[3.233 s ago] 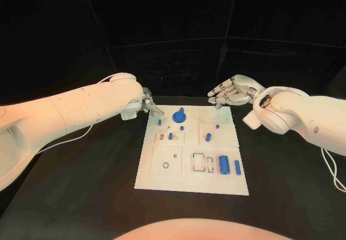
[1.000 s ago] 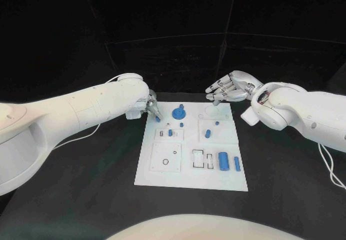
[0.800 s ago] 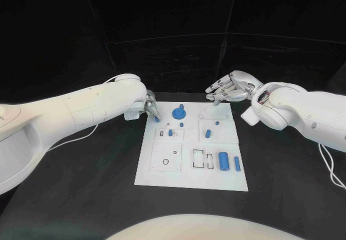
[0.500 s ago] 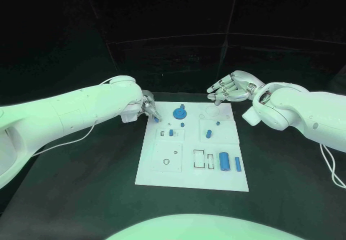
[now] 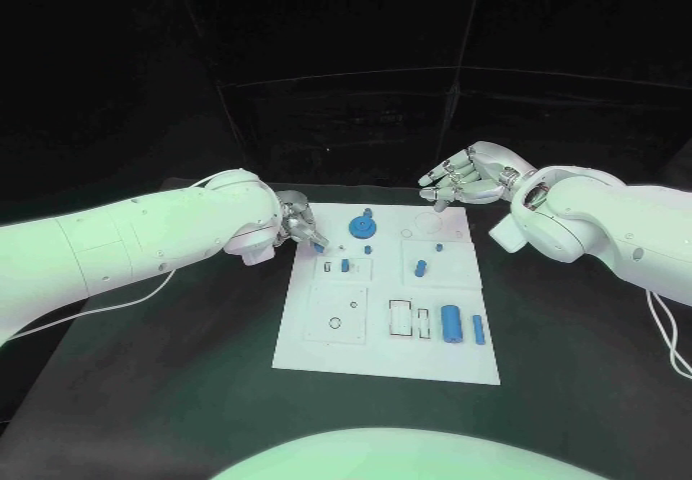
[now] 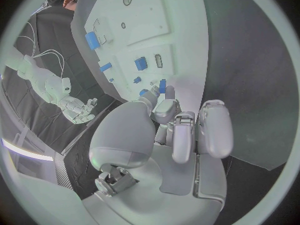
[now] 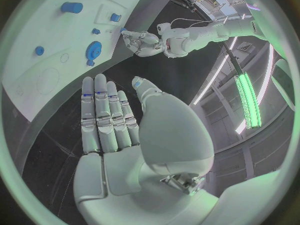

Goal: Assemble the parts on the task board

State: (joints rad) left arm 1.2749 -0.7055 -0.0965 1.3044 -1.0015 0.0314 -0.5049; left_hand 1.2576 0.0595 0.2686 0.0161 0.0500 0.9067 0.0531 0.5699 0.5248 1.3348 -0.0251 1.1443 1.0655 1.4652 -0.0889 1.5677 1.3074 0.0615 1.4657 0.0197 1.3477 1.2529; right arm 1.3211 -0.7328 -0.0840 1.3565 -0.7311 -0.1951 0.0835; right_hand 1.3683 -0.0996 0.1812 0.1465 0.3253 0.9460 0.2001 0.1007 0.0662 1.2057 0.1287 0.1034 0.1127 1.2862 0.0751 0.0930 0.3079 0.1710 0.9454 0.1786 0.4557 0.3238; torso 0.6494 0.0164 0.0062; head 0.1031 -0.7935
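The white task board point(image 5: 335, 352) lies mid-table. On it are a blue gear point(image 5: 361, 230), a blue cylinder point(image 5: 451, 324), a thin blue bar point(image 5: 476, 329) and several smaller blue parts. My left hand point(image 5: 297, 222) is at the board's far left corner and pinches a small blue part point(image 6: 162, 86) in its fingertips, just above the plate. That part also shows in the head view point(image 5: 316, 241). My right hand point(image 5: 464, 175) hovers past the far right corner, fingers apart, holding nothing. The right wrist view shows the right hand point(image 7: 112, 120), the gear point(image 7: 94, 49) and the left hand point(image 7: 140, 40).
Black table point(image 5: 173, 380) surrounds the board on all sides. The board's near half has rectangular recesses point(image 5: 405, 321) and a square plate with small holes point(image 5: 340, 316). A white cable point(image 5: 130, 290) trails beside my left arm.
My left hand has shifted slightly nearer along the board's left edge, still pinching the blue part. The right hand has hardly moved.
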